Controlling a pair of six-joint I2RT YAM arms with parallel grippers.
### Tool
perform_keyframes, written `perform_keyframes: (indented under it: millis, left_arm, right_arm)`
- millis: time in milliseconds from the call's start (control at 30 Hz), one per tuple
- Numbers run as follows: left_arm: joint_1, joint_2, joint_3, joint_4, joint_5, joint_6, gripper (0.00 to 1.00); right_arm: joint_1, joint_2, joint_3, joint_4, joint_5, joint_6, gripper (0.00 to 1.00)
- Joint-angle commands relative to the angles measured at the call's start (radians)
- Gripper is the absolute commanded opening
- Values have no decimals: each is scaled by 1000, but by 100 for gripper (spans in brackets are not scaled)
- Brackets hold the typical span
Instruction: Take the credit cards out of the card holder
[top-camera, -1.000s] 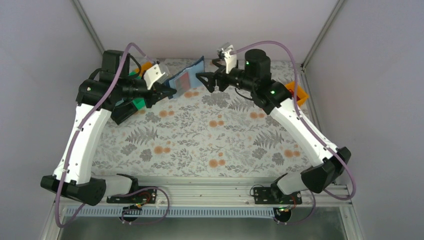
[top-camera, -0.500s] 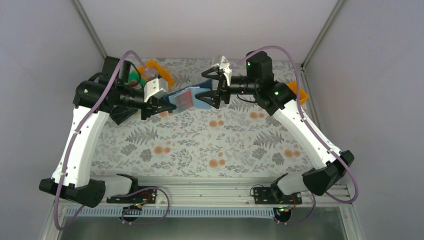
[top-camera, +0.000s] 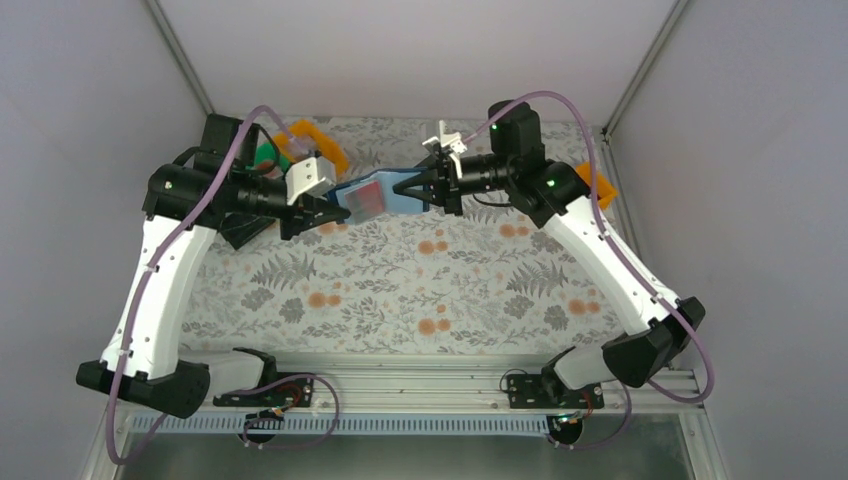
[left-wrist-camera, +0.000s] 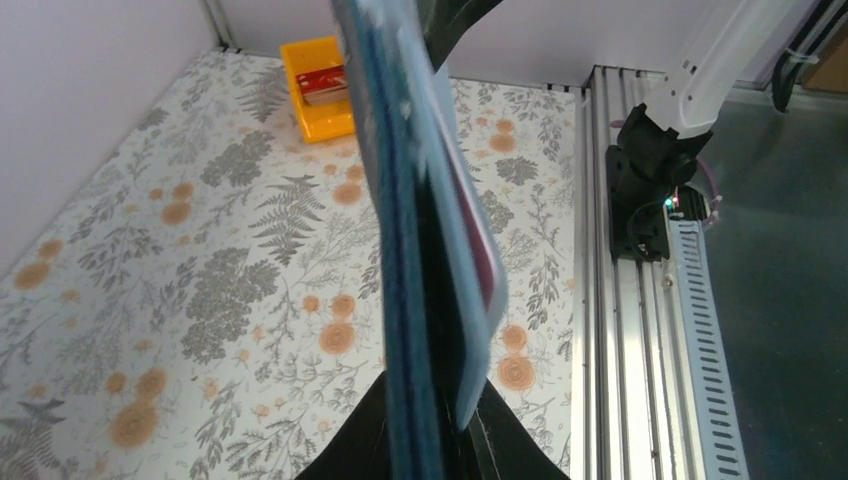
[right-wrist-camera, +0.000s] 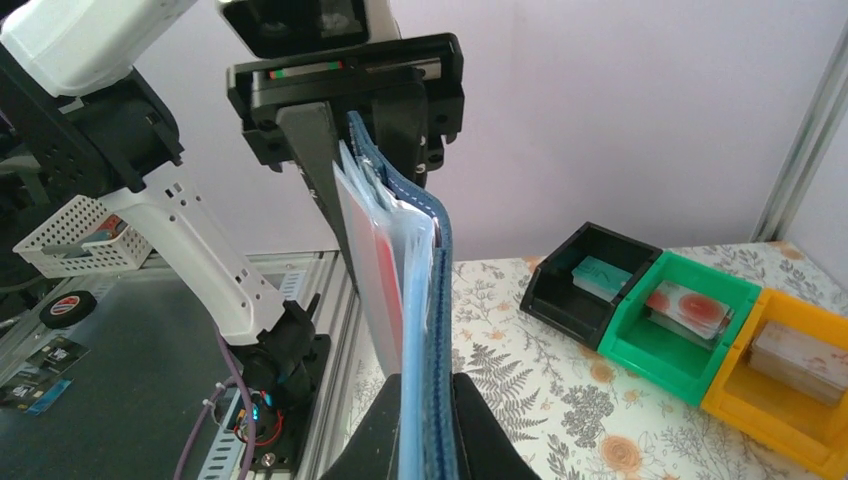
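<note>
The card holder (top-camera: 390, 193) hangs in the air, stretched between the two grippers, with its lighter blue inside turned up toward the overhead camera. A credit card (top-camera: 370, 196) with a reddish face sits in the half nearer the left gripper (top-camera: 333, 207). In the right wrist view thin pale edges lie stacked beside it. They may be more cards, but the layers sit too close together to count.

The left gripper is clamped on one end of the holder, a finger pressed to either face. The right gripper (top-camera: 427, 190) is closed on the opposite end, pinching the navy edge between its fingertips. The two grippers point at each other, and the holder spans the gap between them.

Below both lies the floral table (top-camera: 400, 290). Just behind the left gripper stand an orange bin (top-camera: 322, 142) and a green bin (top-camera: 264, 156), with a black bin (right-wrist-camera: 585, 285) next in that row. A second orange bin (top-camera: 600, 185) sits well to the right of the right gripper, past the arm's elbow.
</note>
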Motion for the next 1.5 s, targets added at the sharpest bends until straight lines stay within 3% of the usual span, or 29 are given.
perform_keyframes:
  millis: [0, 233, 533, 767, 1133, 1333, 1400, 1433, 1467]
  left_arm:
    - [-2, -23, 16, 12, -40, 17, 13]
    - [-1, -31, 23, -20, -43, 62, 19]
    - [0, -30, 22, 83, -44, -41, 20]
    - [-7, -3, -15, 193, 36, -176, 35]
    - [-13, 18, -61, 279, -89, -270, 41]
    - [-14, 5, -66, 250, -127, -247, 47]
    - [-14, -4, -66, 256, -167, -264, 58]
    - [-13, -5, -60, 257, -178, -271, 86]
    - [-13, -5, -54, 258, -181, -275, 98]
  right_arm:
    - [-6, -59, 0, 28, -57, -17, 4]
    - [-8, -55, -1, -2, -64, -29, 4]
    - [-8, -48, 2, 6, -89, -12, 4]
    - [-7, -12, -15, 144, -69, 120, 4]
    - [2, 51, -11, 255, -51, 223, 4]
    - [3, 54, -6, 268, 61, 290, 4]
    - [2, 57, -7, 281, 62, 308, 4]
    - [2, 59, -5, 282, 62, 312, 4]
    - [2, 64, -2, 282, 62, 315, 4]
